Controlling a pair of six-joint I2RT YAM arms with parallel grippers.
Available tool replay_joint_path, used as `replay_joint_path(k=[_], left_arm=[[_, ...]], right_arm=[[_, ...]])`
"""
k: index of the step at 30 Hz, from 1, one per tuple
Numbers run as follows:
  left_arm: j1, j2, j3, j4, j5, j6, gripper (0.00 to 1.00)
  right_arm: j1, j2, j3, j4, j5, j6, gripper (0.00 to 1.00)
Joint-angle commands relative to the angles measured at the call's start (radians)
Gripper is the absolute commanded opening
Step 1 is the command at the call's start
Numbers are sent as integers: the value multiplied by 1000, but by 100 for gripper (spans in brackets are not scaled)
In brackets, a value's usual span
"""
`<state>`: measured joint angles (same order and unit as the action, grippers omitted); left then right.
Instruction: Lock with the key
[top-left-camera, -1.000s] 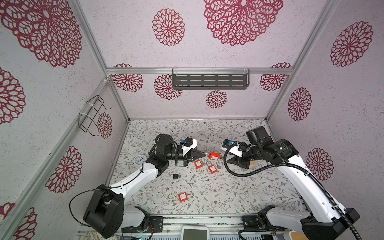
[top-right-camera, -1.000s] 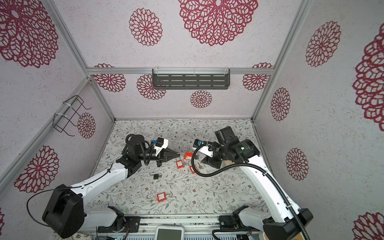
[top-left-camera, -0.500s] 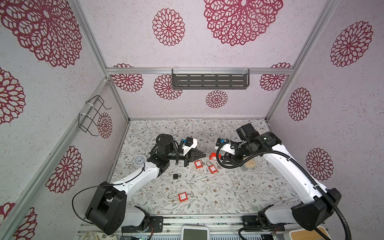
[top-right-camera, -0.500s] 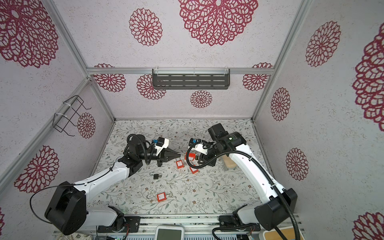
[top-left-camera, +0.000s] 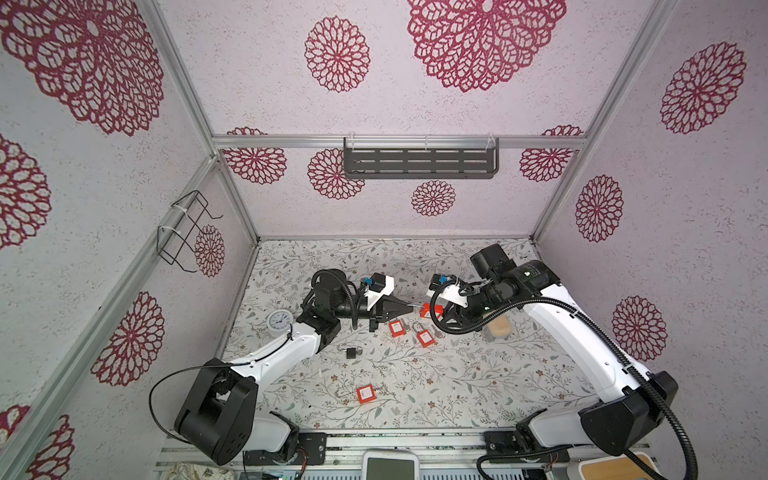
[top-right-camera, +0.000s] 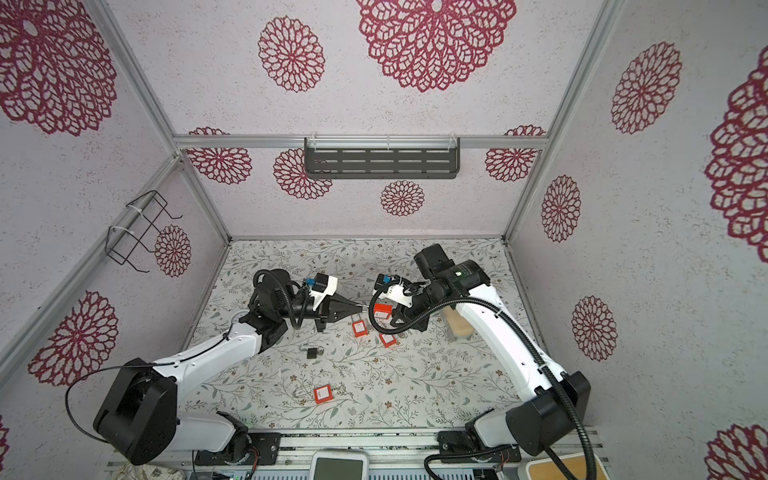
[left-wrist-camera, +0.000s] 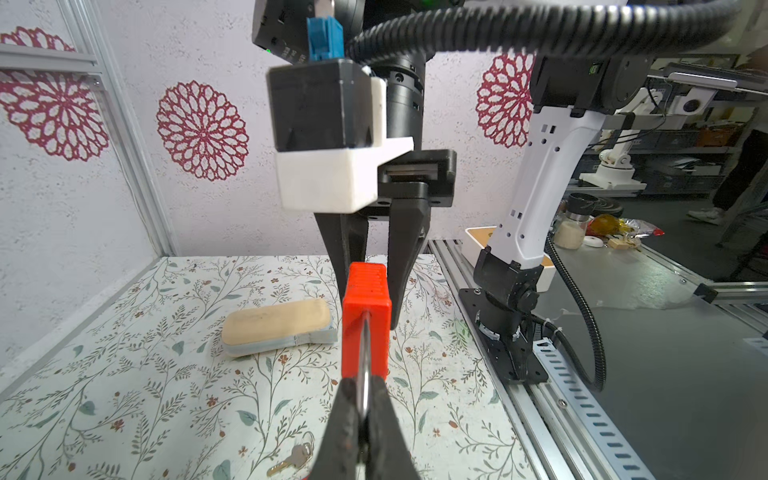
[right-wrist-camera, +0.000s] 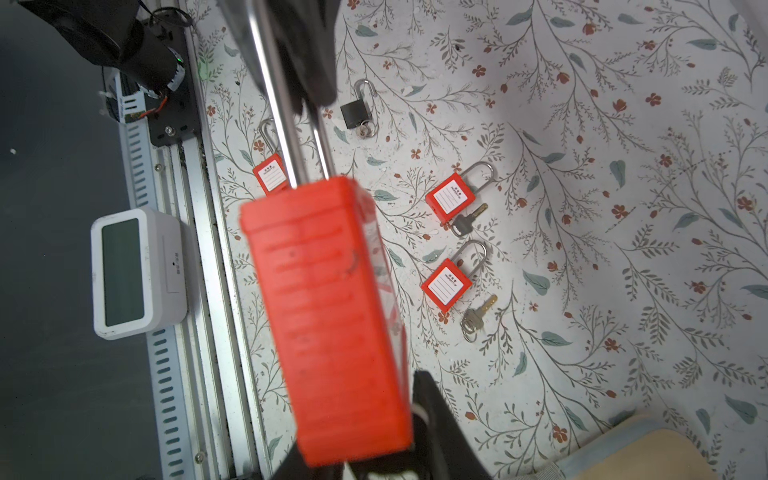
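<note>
Carrying everything here, the floral table (top-left-camera: 478, 374) has both arms meeting above its middle, a little toward the back edge. The left hand (top-left-camera: 409, 306) is fully shut on the steel shackle (right-wrist-camera: 286, 137) of a red padlock (top-left-camera: 430, 309), holding it clear of the table with the body pointing at the right arm. The right hand (left-wrist-camera: 370, 286) stands part-way open with one finger on each side of that red body — whether the pads press it I cannot tell.

By my judgement the padlock is rigid and fairly light, with a plastic-cased body that should not give under a firm pinch. Its ribbed narrow sides should offer friction. The shackle is a smooth round rod, so held by that alone the body could swivel. The better hold for the right hand is across the body's mid-length, leaving free the end opposite the shackle, where the keyway presumably sits; it is hidden here.

On the table just below lie two spare red padlocks (right-wrist-camera: 451, 197), each with a small key (right-wrist-camera: 467, 222) at its base. A black padlock (right-wrist-camera: 355, 112) lies nearer the left edge and a lone red padlock (top-left-camera: 365, 394) toward the front edge. The keys look thin, flat and hard — best taken by the head, and likely to slip.
</note>
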<state>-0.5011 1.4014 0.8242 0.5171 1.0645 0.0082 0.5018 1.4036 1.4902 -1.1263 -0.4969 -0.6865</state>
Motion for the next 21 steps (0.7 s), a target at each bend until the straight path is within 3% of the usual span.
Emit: replay_joint_path(k=[1,21], left_arm=[[5,7,-11,68,25,-23,0],[-6,26,1,57,22,-41,0]], right_arm=[[-5,3,37,-10,-40,0,28],[0,-55,-29,123,-5,-27,15]])
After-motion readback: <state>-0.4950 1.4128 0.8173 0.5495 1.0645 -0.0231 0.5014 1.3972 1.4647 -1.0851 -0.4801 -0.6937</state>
